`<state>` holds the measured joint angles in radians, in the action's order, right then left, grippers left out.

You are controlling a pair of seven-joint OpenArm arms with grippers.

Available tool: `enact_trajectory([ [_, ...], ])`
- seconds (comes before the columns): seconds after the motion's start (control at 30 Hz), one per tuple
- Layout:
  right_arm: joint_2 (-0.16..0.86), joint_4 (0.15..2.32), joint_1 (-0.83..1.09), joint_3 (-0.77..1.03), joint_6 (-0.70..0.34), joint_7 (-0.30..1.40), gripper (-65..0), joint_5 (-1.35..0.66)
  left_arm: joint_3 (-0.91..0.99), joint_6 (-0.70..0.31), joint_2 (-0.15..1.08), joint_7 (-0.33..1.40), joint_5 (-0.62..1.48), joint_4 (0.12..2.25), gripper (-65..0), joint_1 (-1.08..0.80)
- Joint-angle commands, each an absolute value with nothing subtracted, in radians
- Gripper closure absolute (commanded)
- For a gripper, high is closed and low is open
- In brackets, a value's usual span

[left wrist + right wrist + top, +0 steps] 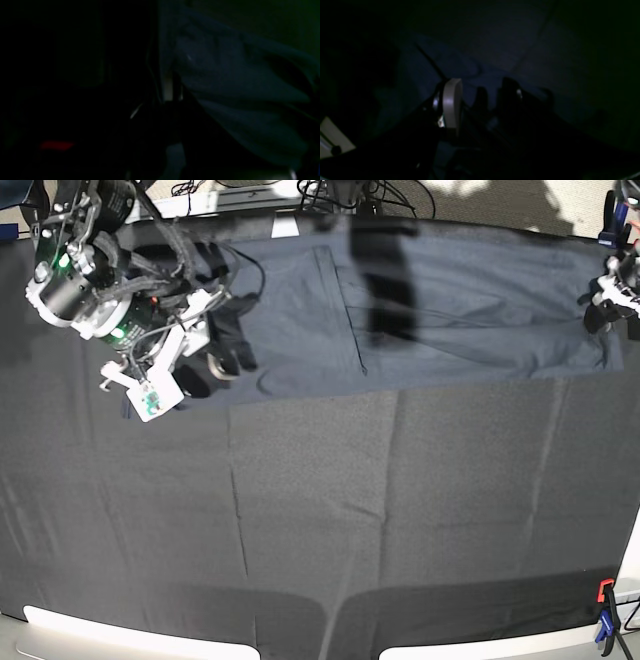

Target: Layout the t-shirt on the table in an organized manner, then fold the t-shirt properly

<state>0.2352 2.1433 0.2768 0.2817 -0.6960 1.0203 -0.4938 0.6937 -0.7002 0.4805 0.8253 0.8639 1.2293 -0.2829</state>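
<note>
T-shirt (450,310) lies folded lengthwise along the desk's (400,510) far edge. Left fingers (603,300) are closed on its right end; right fingers (222,345) are spread apart over its left end, gripping nothing.

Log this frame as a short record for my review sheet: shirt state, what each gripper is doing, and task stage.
t-shirt: stretched in a long band along the far side of the table
left gripper: at the shirt's end on the base view's right, shut on the fabric
right gripper: open over the opposite end, by the collar
stage: folding; lengthwise fold already made
wrist views: too dark for detail
</note>
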Motion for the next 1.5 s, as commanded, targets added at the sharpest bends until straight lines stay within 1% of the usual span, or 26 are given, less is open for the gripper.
enact_trajectory([
  [0.0, 0.252, 2.164, 0.26, 0.291, -0.698, 0.982, -25.6, -0.496, 0.701, -0.698, 0.515, 0.807, 0.873, 1.26, 0.0, -0.282],
  [0.1, 0.276, 2.163, 0.248, 0.314, -0.698, 0.979, -25.6, -0.496, 0.701, -0.698, 0.524, 0.833, 0.874, 1.311, 0.0, -0.283],
  [0.17, 0.286, 2.163, 0.24, 0.336, -0.698, 0.976, -25.6, -0.497, 0.701, -0.698, 0.517, 0.893, 0.9, 1.356, 0.0, -0.284],
  [0.3, 0.296, 2.142, 0.224, 0.398, -0.698, 0.955, -25.6, -0.497, 0.701, -0.698, 0.482, 1.061, 1.062, 1.459, 0.0, -0.304],
  [0.4, 0.3, 2.099, 0.213, 0.436, -0.698, 0.944, -25.6, -0.498, 0.701, -0.698, 0.44, 1.137, 1.198, 1.556, 0.0, -0.336],
  [0.47, 0.3, 2.059, 0.21, 0.452, -0.698, 0.938, -25.6, -0.502, 0.699, -0.698, 0.396, 1.16, 1.24, 1.628, 0.0, -0.358],
  [0.67, 0.299, 1.974, 0.21, 0.452, -0.698, 0.919, -25.6, -0.501, 0.695, -0.698, 0.234, 1.176, 1.262, 1.795, 0.0, -0.382],
  [0.77, 0.3, 1.972, 0.208, 0.452, -0.698, 0.913, -25.6, -0.501, 0.645, -0.698, 0.187, 1.189, 1.262, 1.832, 0.0, -0.383],
  [0.83, 0.299, 1.972, 0.199, 0.452, -0.698, 0.913, -25.6, -0.501, 0.58, -0.696, 0.174, 1.188, 1.262, 1.837, 0.0, -0.382],
  [1.0, 0.316, 1.972, 0.183, 0.452, -0.698, 0.913, -25.6, -0.505, 0.386, -0.691, 0.158, 1.149, 1.241, 1.837, 0.0, -0.379],
  [1.13, 0.336, 1.972, 0.183, 0.452, -0.698, 0.913, -25.6, -0.505, 0.266, -0.682, 0.128, 1.022, 1.071, 1.837, 0.0, -0.377],
  [1.33, 0.347, 1.972, 0.183, 0.452, -0.698, 0.916, -25.6, -0.505, 0.139, -0.582, 0.097, 0.838, 0.868, 1.837, 0.0, -0.377],
  [1.47, 0.347, 1.972, 0.183, 0.452, -0.698, 0.916, -25.6, -0.505, 0.084, -0.515, 0.097, 0.778, 0.786, 1.837, 0.0, -0.377],
])
